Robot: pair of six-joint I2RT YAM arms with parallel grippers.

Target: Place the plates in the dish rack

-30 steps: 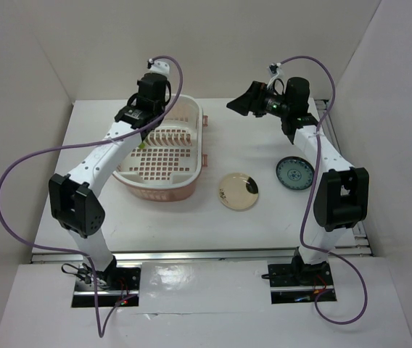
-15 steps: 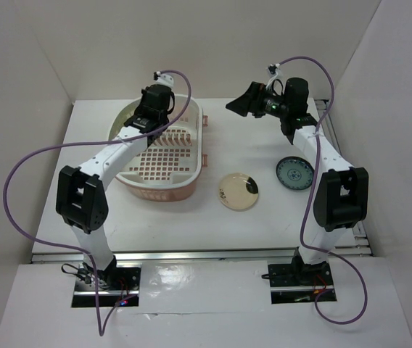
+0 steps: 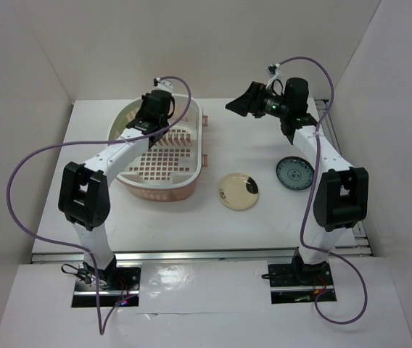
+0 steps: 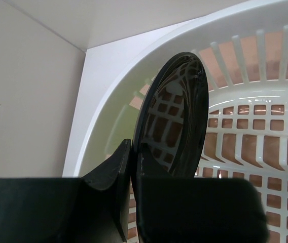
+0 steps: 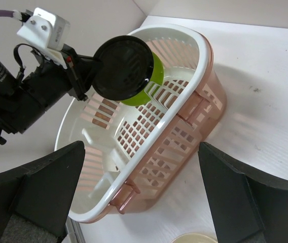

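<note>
Movement over the last second belongs to the left arm alone: in the top view its elbow has swung in toward the rack, and the left gripper has shifted slightly nearer along the rack's far end, so that the far left rim, covered before, now shows. The right arm, the rack and the two plates on the table lie as they did. The left jaws are pinched narrow on the black plate, gripping its lower edge between the fingers. That plate stands on edge over the far, curved end of the rack, inside the line of the rim. In the left wrist view its long axis runs up and away from the fingers, leaning a little right, and its glossy face mirrors the grid floor. From the right wrist it shows almost as a full disc, facing that camera and across the rack. Whether its edge touches the floor or a divider cannot be told. The green plate stands in the rack just behind it, mostly hidden; contact between the two is unclear. The right gripper hangs high over the table, beyond the rack's right end, jaws spread wide and holding nothing. The cream plate lies flat just right of the rack, with the teal plate flat farther right by the right arm.
</note>
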